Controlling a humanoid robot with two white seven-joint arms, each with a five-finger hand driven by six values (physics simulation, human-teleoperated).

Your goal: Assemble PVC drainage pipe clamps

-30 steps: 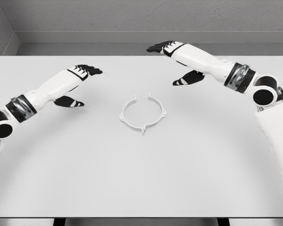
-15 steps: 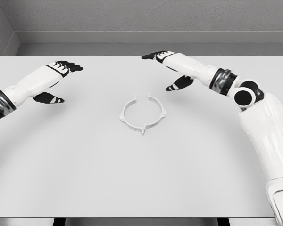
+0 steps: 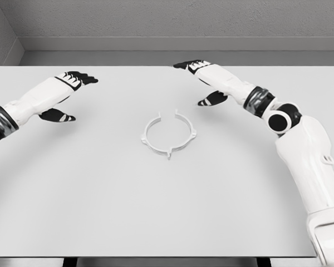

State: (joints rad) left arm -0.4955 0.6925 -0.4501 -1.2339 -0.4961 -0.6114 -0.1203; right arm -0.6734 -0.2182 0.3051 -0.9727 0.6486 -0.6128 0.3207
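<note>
My two robot hands hover over a white bench [image 3: 100, 211], w/ the clamp [image 3: 168, 135] lying flat btwn them near the bench's middle. The clamp is a thin white ring w/ a gap in its far side and small tabs on its rim, one pointing toward me; it touches neither hand.

My left robot hand [image 3: 64, 94] comes in from the left edge, well apart from the clamp. Its dark fingers [image 3: 80, 77] reach out toward the far side, the thumb [image 3: 57, 115] hangs lower and apart from them; the hand is spread and holds nothing.

My right robot hand [image 3: 203, 80] reaches in from the right, out past the clamp on its far right side, nearer to it than the left but not in contact. Fingers [image 3: 187, 65] extend toward the left and the thumb [image 3: 212, 99] drops below, well separated: also spread, also empty. The right arm [image 3: 300, 150] runs down the right side of the view, w/ the forearm angled up toward the hand.

Only the clamp lies on the bench. Behind the bench's far edge runs a grey wall [image 3: 172, 19].
</note>
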